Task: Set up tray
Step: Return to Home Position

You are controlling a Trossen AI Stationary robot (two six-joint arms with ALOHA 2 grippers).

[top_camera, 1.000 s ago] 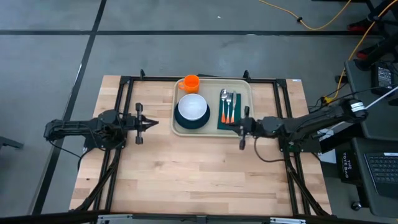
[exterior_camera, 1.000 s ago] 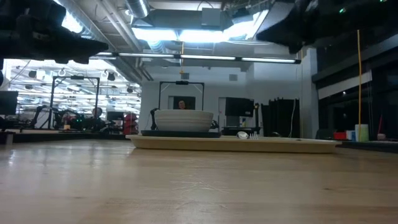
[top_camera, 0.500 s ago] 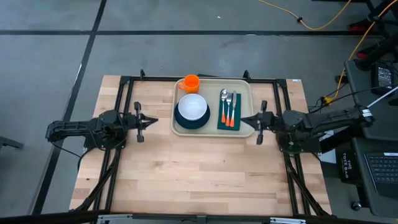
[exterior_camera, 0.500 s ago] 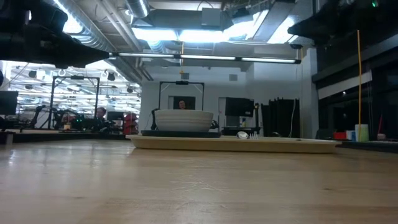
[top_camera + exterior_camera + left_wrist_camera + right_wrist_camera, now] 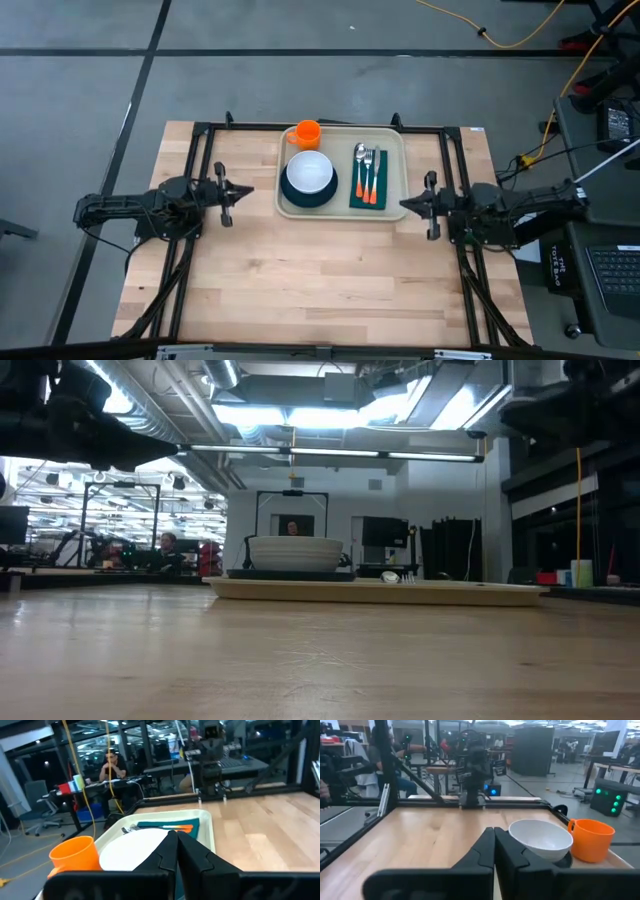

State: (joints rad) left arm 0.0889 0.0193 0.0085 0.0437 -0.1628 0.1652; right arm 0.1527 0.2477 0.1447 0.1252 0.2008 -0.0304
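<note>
Right gripper (image 5: 405,204), fingers pressed together on nothing, hovers beside the right rim of the tray (image 5: 342,213), which lies at the far middle of the surface (image 5: 300,280) with bowl (image 5: 310,170) on plate (image 5: 308,200), orange cup (image 5: 307,133) and cutlery (image 5: 367,170) on the green napkin (image 5: 356,200); the left gripper (image 5: 245,191), likewise closed and empty, hangs near its left rim. To my eye the setting looks done, so homing well means drawing both arms straight back, clear of the rim
</note>
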